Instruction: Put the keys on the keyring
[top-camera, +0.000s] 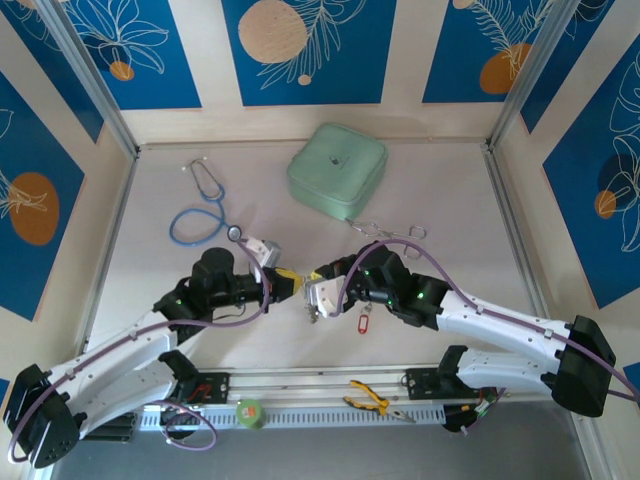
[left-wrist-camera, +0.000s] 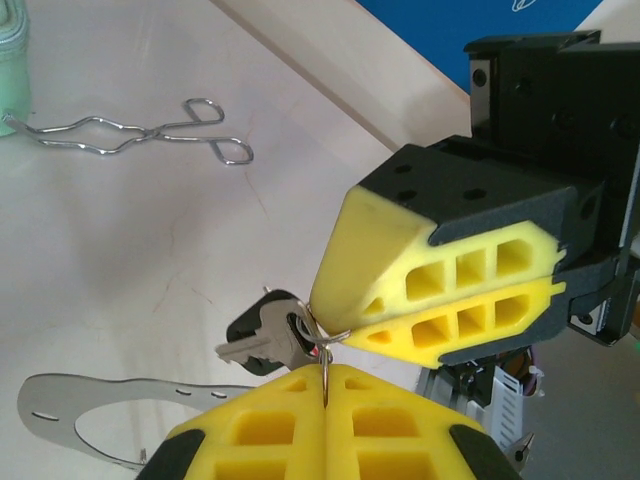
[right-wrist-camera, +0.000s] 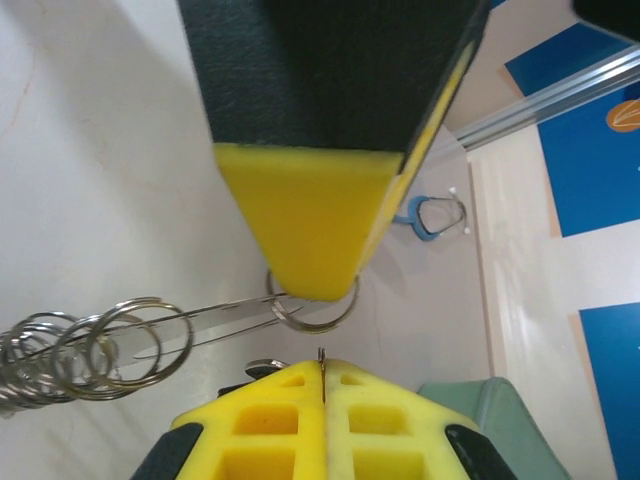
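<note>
My feed: left hand (left-wrist-camera: 326, 380) and right hand (right-wrist-camera: 322, 368) both clamped on keyring (right-wrist-camera: 315, 325), tip to tip, mid-tabletop (top-camera: 450, 200). Keys (left-wrist-camera: 262, 338) hang at 6 o'clock of pinch. Red tag (top-camera: 364, 322) at 4 o'clock.

Blue floral wall panels (top-camera: 350, 60), pale tabletop (top-camera: 460, 210), aluminium posts (top-camera: 92, 85)
</note>
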